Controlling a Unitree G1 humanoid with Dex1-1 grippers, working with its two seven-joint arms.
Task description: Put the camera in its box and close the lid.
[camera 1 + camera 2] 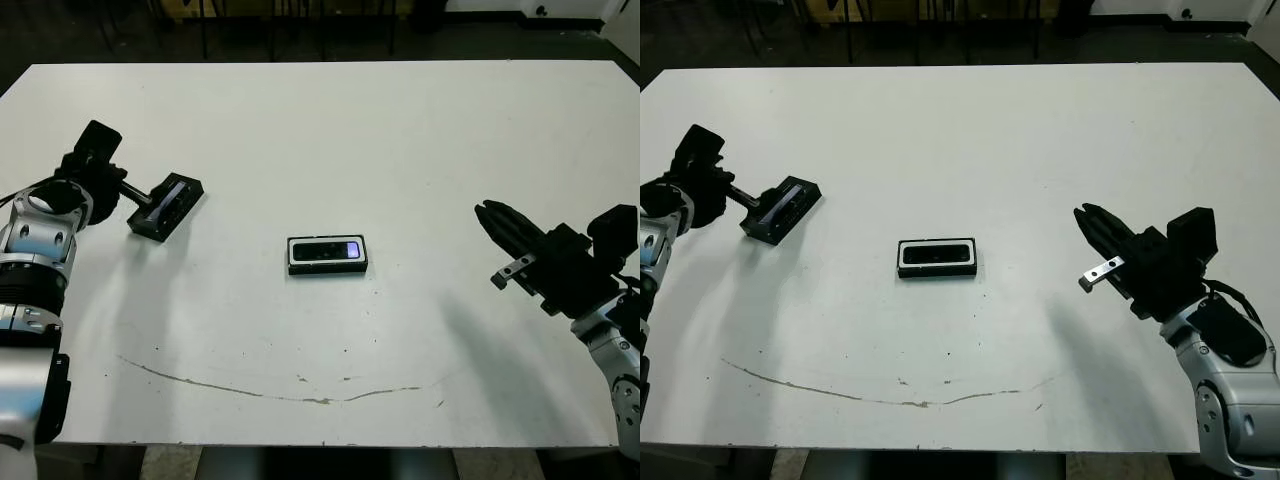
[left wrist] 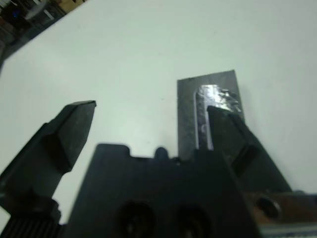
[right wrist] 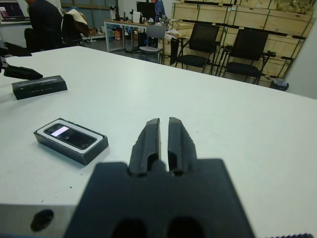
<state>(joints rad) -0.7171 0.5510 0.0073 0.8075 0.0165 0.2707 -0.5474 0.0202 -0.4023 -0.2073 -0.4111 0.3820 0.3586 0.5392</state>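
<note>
The white table [image 1: 400,140] is bare over most of its surface, with wide free space on the far side, to the right of centre and along the near edge, where a thin dirty streak [image 1: 270,392] runs across. The box [image 1: 327,254] sits flat near the middle, well clear of every edge, and the camera [image 1: 326,251] lies inside it against the white lining, a bluish-purple patch showing at its right end. The lid [image 1: 165,206] lies at the far left, some way in from the left edge and well apart from the box.

The left gripper [image 2: 148,124] is at the lid's left end with its fingers spread wide. In the wrist view one finger [image 2: 225,126] overlaps the lid's window strip and the other stands clear over bare table. Whether it touches the lid cannot be determined; that view is blurred.

The right gripper [image 3: 164,141] hovers at the near right, well apart from the box, its fingers nearly together with only a thin slit between, holding nothing. Both forearms are cut off by the frame edges.
</note>
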